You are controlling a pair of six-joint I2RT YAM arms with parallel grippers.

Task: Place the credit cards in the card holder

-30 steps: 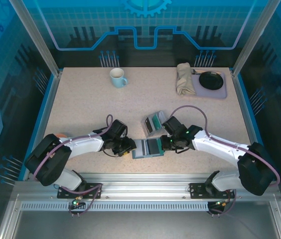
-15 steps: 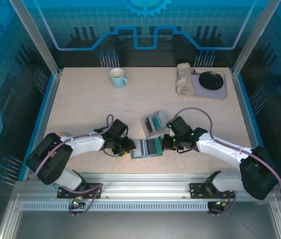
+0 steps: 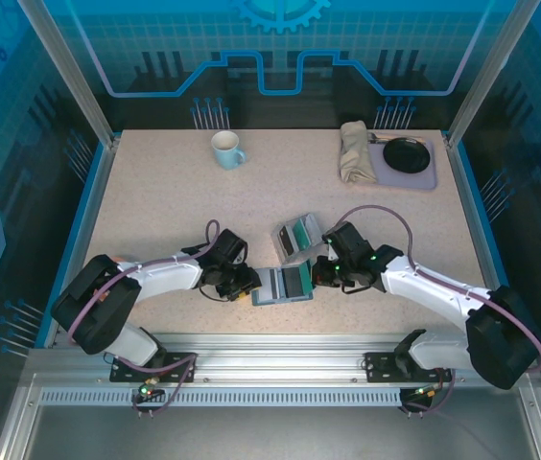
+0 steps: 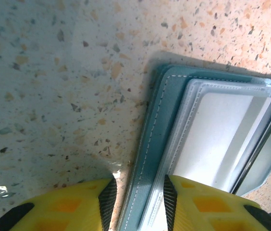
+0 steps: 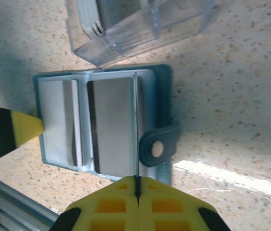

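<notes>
Two grippers meet at the open card holder (image 3: 283,285), which lies flat near the front edge of the speckled table (image 3: 175,211). From the top camera, the left gripper (image 3: 249,285) is at its left end and the right gripper (image 3: 317,276) at its right, with a clear plastic rack (image 3: 294,237) just behind.

The left wrist view gives detail that the overhead does not. The yellow fingers (image 4: 78,204) stand narrowly apart with the holder's stitched teal edge between them. Whether they actually pinch it cannot be told. A clear window pocket sits inside that cover.

The right wrist view shows the right gripper's pads pressed together on a thin credit card (image 5: 136,125). It is seen edge-on as a dark line crossing the holder's right half. This view also shows the holder's strap with a round snap (image 5: 157,147), more credit cards (image 5: 90,19) stacked in the rack, and the left gripper's yellow fingertip (image 5: 26,127) touching the holder's far end.

Only the overhead takes in a pale mug (image 3: 225,149), a folded cloth (image 3: 354,151) and a black bowl (image 3: 405,151) on a grey tray (image 3: 429,177), all well apart at the back.
</notes>
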